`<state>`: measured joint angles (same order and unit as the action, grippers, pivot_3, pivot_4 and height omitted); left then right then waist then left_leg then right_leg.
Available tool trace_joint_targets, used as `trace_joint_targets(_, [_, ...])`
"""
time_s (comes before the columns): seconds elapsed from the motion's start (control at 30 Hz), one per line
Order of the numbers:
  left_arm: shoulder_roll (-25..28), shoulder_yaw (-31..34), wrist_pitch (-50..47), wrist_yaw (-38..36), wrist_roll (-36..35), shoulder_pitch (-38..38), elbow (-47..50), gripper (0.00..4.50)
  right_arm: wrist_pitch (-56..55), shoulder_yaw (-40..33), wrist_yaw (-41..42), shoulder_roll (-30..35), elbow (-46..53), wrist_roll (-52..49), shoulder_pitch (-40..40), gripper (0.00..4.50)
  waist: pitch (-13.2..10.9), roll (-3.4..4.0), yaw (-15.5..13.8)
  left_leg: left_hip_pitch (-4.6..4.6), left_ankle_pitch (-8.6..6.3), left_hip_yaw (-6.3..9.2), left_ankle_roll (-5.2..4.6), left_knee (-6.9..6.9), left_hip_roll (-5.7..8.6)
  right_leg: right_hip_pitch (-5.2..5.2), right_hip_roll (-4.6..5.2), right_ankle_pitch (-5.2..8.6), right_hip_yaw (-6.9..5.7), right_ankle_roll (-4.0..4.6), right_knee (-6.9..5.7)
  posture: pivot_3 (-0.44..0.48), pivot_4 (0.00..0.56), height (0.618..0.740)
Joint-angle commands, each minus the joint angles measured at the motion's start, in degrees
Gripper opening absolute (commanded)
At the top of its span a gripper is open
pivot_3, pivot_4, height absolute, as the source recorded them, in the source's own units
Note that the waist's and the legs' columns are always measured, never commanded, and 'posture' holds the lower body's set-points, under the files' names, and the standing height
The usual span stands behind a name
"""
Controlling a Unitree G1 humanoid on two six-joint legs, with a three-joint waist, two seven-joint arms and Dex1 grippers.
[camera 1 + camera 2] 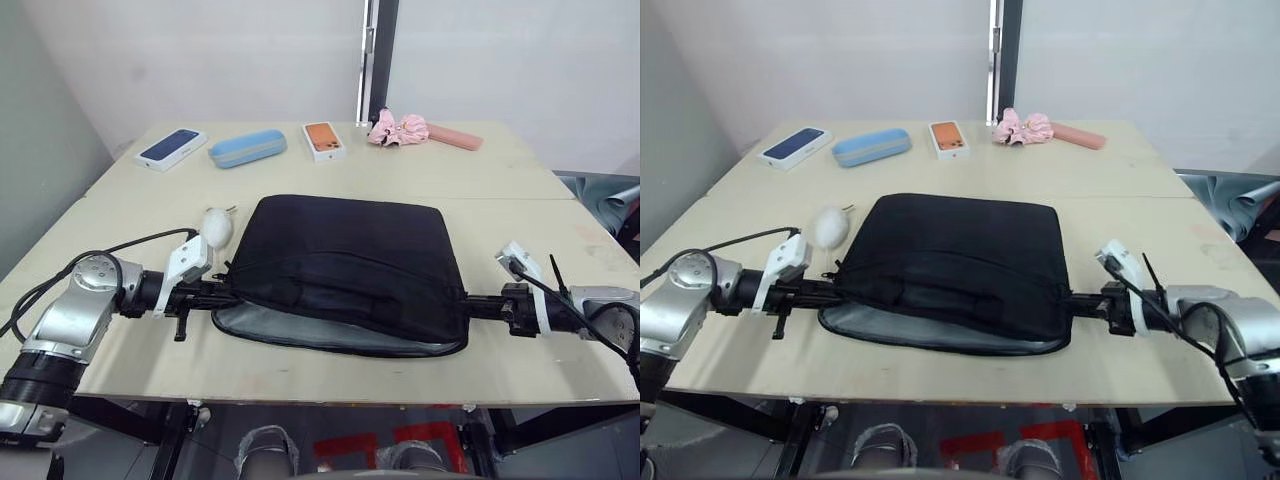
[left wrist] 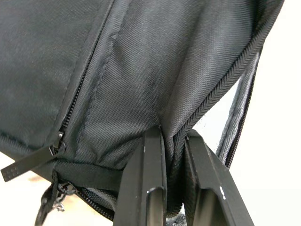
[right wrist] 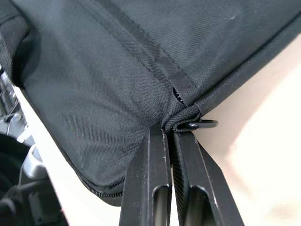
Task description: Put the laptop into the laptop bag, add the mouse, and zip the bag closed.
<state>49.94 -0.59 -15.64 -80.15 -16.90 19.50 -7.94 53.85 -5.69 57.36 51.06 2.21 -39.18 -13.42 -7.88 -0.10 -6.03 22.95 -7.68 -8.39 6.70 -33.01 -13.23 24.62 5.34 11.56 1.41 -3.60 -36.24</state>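
Note:
The black laptop bag lies flat in the middle of the table, its front mouth unzipped and showing a grey strip; I cannot tell whether that strip is lining or the laptop. My left gripper is shut on the bag's left edge, pinching fabric beside the zip. My right gripper is shut on the bag's right corner next to a small metal ring. A white rounded object with a short stub rests by the bag's far left corner; I cannot tell if it is the mouse.
Along the far edge of the table stand a blue phone box, a light blue oblong case, an orange phone box and a pink bundle. The table's front edge runs close below the bag.

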Motion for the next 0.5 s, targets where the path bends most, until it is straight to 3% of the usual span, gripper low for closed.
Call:
trace_joint_targets(0.03, [-1.46,-1.64,4.96,0.86,2.88,4.13,-5.09,0.41,-3.44,-0.33,0.68,-1.18,-1.37,1.33,-4.08,0.04,0.0,0.0,-0.01,-0.01,0.01,0.0,-0.01,-0.03,0.0,-0.01,0.01,0.0,0.01,0.0,-0.05,0.0,0.15,0.74])
trace_joint_targets(0.4, [-0.01,0.44,-2.54,-1.13,-1.91,1.46,-1.39,0.41,-5.13,0.42,3.9,-1.95,-4.63,3.55,-4.97,0.04,0.0,0.0,0.19,0.23,0.01,0.0,-0.05,-0.08,-0.02,0.18,0.0,0.0,-0.02,0.01,-0.04,0.0,0.15,0.74])
trace_joint_targets(0.43, [0.87,0.56,-5.56,-1.9,-3.4,0.82,0.17,0.98,-5.24,0.18,4.22,-1.95,-4.95,3.42,-5.12,0.69,0.0,0.0,0.23,0.23,0.01,0.0,-0.05,-0.08,-0.02,0.18,0.0,0.0,-0.02,0.01,-0.04,0.0,0.15,0.74])
trace_joint_targets(0.5, [2.49,0.76,-9.17,-2.69,-5.04,-0.05,2.5,1.62,-5.06,-0.08,4.97,-1.31,-5.75,3.33,-5.48,1.36,0.0,0.01,0.42,0.23,0.01,0.0,-0.04,-0.08,-0.03,0.18,-0.01,0.0,-0.02,0.01,-0.06,0.0,0.15,0.74])
